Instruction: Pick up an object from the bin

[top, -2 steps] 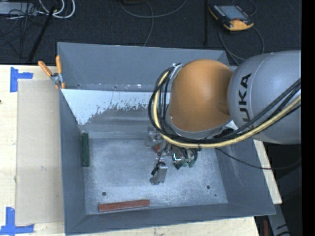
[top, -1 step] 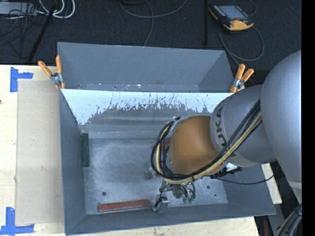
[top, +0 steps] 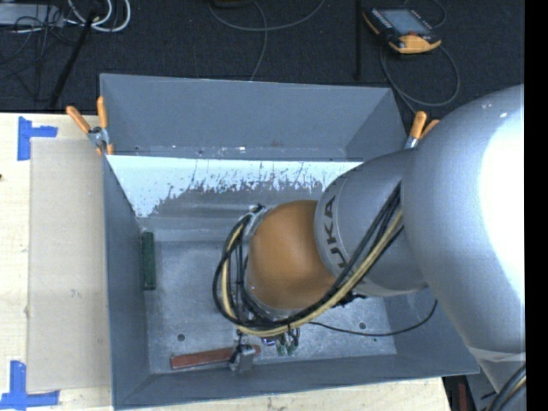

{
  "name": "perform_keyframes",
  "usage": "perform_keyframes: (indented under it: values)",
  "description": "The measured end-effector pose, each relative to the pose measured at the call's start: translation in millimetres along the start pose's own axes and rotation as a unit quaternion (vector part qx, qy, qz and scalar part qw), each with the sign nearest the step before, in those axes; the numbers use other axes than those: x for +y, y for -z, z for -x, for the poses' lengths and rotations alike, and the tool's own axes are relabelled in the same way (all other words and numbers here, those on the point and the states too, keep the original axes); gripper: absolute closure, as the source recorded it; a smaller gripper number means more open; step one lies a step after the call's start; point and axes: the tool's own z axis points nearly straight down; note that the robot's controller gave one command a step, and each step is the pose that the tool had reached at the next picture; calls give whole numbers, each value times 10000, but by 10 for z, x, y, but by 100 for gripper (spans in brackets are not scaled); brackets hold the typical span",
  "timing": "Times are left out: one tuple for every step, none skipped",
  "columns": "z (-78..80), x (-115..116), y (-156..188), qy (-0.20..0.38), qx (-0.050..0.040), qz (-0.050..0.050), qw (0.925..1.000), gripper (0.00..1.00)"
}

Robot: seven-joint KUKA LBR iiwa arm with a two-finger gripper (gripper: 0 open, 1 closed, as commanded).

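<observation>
Tool [top: 245, 354] hangs low at the right end of a flat reddish-brown bar [top: 201, 360] by the bin's [top: 257, 118] front wall; spread or pressed together, I cannot tell. The bar lies on the bin floor, so grasping and lifting likely remain.

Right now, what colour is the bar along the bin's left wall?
Dark green bar, seen in the camera view.

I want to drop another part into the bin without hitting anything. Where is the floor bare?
Bare floor lies between the green bar by the left wall and the arm's orange cover, above the brown strip. It is crowded at the near edge, where the gripper is at that strip's end.
</observation>
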Motion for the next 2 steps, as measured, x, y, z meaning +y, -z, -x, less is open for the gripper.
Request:
perform_keyframes:
  values:
    - [-28, -33, -18, -42, 50, -11, 10000, 100]
    - [225, 51, 1663, 234, 2, -5, 9997, 100]
